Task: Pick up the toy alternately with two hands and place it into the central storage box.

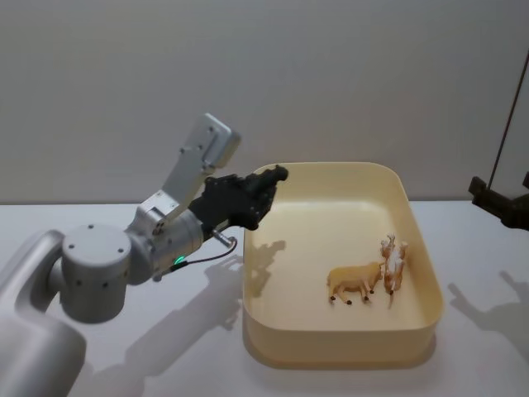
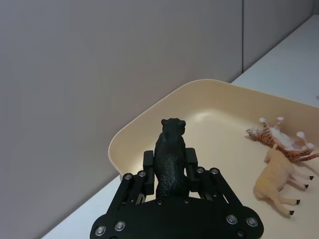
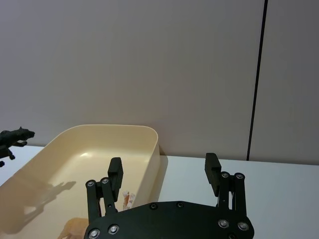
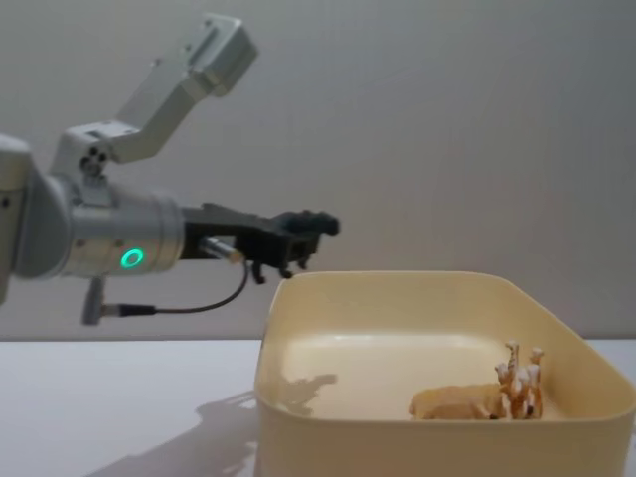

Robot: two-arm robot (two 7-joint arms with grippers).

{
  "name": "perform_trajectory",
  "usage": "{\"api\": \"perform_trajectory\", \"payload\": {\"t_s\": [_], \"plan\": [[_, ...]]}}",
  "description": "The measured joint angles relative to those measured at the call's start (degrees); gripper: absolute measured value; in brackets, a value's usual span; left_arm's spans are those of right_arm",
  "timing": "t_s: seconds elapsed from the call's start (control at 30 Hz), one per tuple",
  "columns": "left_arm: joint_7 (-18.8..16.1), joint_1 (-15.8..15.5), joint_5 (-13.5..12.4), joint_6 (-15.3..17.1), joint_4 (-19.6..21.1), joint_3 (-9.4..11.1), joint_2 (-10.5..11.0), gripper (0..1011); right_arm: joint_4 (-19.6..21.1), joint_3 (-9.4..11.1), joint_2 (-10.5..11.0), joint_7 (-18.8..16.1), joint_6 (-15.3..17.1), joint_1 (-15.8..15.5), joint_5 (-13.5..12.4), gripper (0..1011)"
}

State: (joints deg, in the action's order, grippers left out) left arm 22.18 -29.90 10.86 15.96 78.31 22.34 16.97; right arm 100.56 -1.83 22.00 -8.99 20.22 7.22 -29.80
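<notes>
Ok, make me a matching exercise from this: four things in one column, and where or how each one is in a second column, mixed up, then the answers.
Things:
1. black toy animal
2. tan toy animal
3. left hand
4. right hand

States:
A. lying on the floor of the storage box
B. open, holding nothing
C. held up over the box's left rim
D. shut around a toy

Pairs: 1-C, 2-A, 3-D, 4-B
</notes>
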Motion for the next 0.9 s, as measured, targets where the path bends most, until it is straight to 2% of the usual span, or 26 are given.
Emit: {"api": "perform_trajectory", "payload": {"t_s": [0.07, 0.1, 0.23, 0.27, 0.3, 0.47, 0.5, 0.57, 0.6, 0.73, 0.9], "plan": [[2.15, -1.38, -1.29, -0.63, -1.35, 0.29, -0.68, 354, 0.0, 0.0, 0.0, 0.0, 0.0, 0.0, 0.0, 1001], [3.33, -2.07, -2.05, -1.04, -2.06, 0.45, -1.01, 409, 0.0, 0.0, 0.0, 0.0, 0.0, 0.0, 0.0, 1001], [5.55, -3.74, -3.53, -1.86, -3.77, 0.78, -1.87, 497, 0.0, 0.0, 0.0, 0.0, 0.0, 0.0, 0.0, 1001], [7.15, -4.99, -4.6, -2.45, -5.02, 1.03, -2.5, 600, 0.0, 0.0, 0.0, 0.0, 0.0, 0.0, 0.0, 1001], [7.88, -5.51, -5.06, -2.68, -5.56, 1.14, -2.75, 636, 0.0, 0.0, 0.0, 0.0, 0.0, 0.0, 0.0, 1001], [9.44, -6.69, -6.14, -3.27, -6.79, 1.37, -3.37, 777, 0.0, 0.0, 0.0, 0.0, 0.0, 0.0, 0.0, 1001], [9.89, -6.98, -6.41, -3.42, -7.1, 1.43, -3.53, 830, 0.0, 0.0, 0.0, 0.0, 0.0, 0.0, 0.0, 1001], [10.21, -7.24, -6.63, -3.55, -7.36, 1.48, -3.66, 865, 0.0, 0.0, 0.0, 0.0, 0.0, 0.0, 0.0, 1001], [10.54, -7.52, -6.87, -3.68, -7.64, 1.54, -3.79, 921, 0.0, 0.0, 0.0, 0.0, 0.0, 0.0, 0.0, 1001], [11.19, -8.0, -7.3, -3.92, -8.13, 1.63, -4.03, 1001, 0.0, 0.0, 0.0, 0.0, 0.0, 0.0, 0.0, 1001], [11.78, -8.42, -7.67, -4.12, -8.58, 1.71, -4.24, 1001, 0.0, 0.0, 0.0, 0.0, 0.0, 0.0, 0.0, 1001]]}}
